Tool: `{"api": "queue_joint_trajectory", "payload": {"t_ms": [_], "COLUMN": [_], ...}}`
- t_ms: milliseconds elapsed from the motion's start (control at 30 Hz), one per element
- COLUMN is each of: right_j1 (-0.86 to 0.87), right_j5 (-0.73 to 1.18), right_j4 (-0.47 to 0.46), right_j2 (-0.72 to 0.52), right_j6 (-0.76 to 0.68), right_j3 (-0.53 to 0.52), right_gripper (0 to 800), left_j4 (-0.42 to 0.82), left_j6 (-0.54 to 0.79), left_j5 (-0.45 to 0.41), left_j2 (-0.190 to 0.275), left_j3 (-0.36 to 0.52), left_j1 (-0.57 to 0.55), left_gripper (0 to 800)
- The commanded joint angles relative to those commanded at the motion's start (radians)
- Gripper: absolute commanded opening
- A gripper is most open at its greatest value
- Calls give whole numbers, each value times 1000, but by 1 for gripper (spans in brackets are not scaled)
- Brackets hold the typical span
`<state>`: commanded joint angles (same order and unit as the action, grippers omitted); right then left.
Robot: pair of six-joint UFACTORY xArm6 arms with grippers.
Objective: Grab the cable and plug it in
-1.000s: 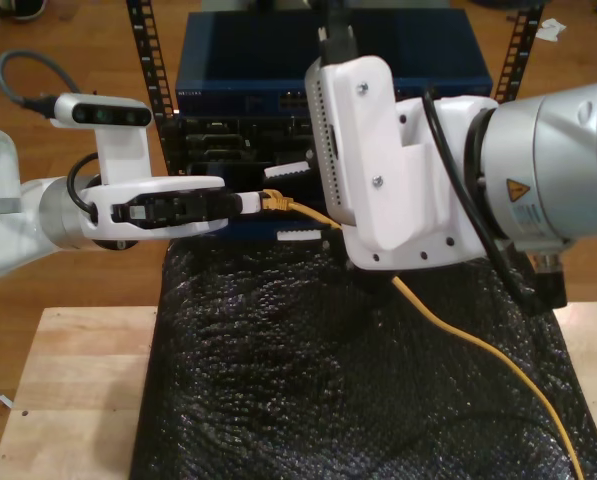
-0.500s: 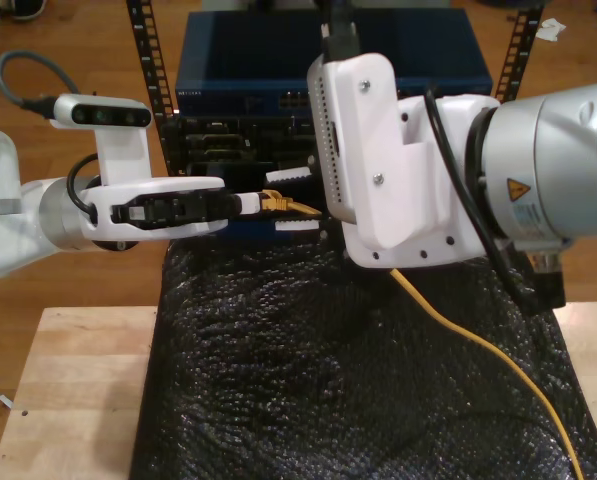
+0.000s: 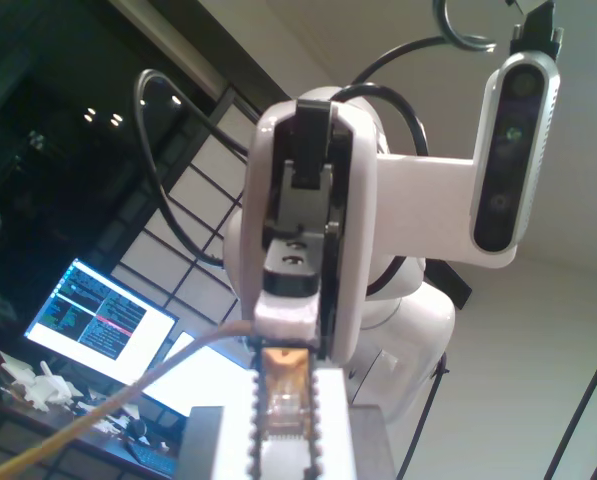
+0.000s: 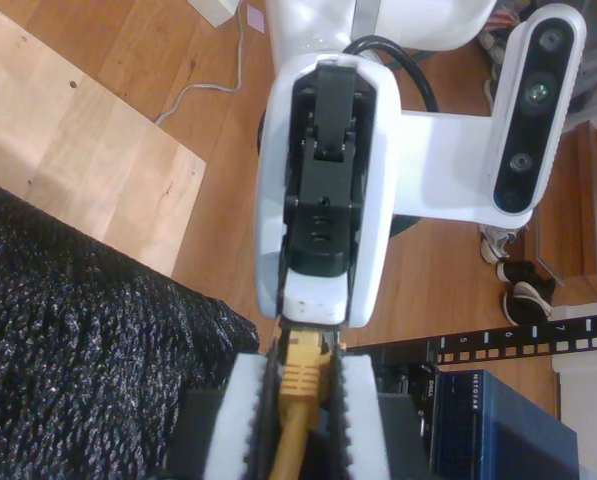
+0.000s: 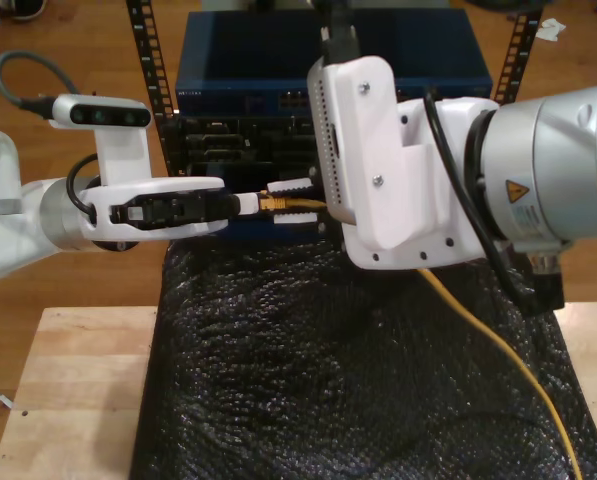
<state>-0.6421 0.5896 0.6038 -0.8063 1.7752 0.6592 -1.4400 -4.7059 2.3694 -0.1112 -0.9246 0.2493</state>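
First tool: your first tool (image 3: 283, 405) is nearly closed, its white toothed pads (image 3: 330, 430) pinching the clear plug.
Second tool: your second tool (image 4: 300, 400) is also almost closed, its pads (image 4: 236, 420) clamped on the cable's boot, tip to tip with the first tool.
Cable look: you see the cable (image 5: 274, 201) as thin and yellow-orange, with a ribbed boot of the same colour and a small clear plug showing gold contacts.
Cable place: its end is held between the two tools, and the rest runs out behind the second tool across the black padded mat (image 5: 308, 370).
Rack: the blue unit (image 5: 258, 70) and the dark port panels are just beyond the tool tips.
Table: the mat lies on the pale wooden table (image 5: 78, 380) below both tools.
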Motion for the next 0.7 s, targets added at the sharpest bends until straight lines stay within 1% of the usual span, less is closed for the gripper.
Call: {"api": "queue_joint_trajectory", "payload": {"t_ms": [333,400,467,500,567,600,633,667,700], "right_j1": [-2,-2,-2,-2,-2,-2,-2,-2,-2], "right_j5": [0,0,0,0,0,0,0,0,0], "right_j4": [11,11,12,17,23,25,25,25,25], "right_j2": [2,2,2,2,2,2,2,2,2], "right_j6": [2,2,2,2,2,2,2,0,0], "right_j3": [-2,-2,-2,-2,-5,-6,-6,-6,-6], "right_gripper": [152,122,53,38,20,10,8,6,3], "left_j4": [0,0,0,2,3,3,3,3,0], "left_j6": [0,0,0,-2,-2,-2,-3,-5,-2], "left_j5": [3,3,3,5,5,5,5,5,5], "left_j2": [0,0,0,-2,-3,-3,-3,-3,-3], "left_j3": [0,0,0,0,0,0,0,2,6], "left_j1": [0,0,0,-2,-2,-2,-2,-2,0], "left_gripper": [3,3,3,8,43,103,205,359,552]}}
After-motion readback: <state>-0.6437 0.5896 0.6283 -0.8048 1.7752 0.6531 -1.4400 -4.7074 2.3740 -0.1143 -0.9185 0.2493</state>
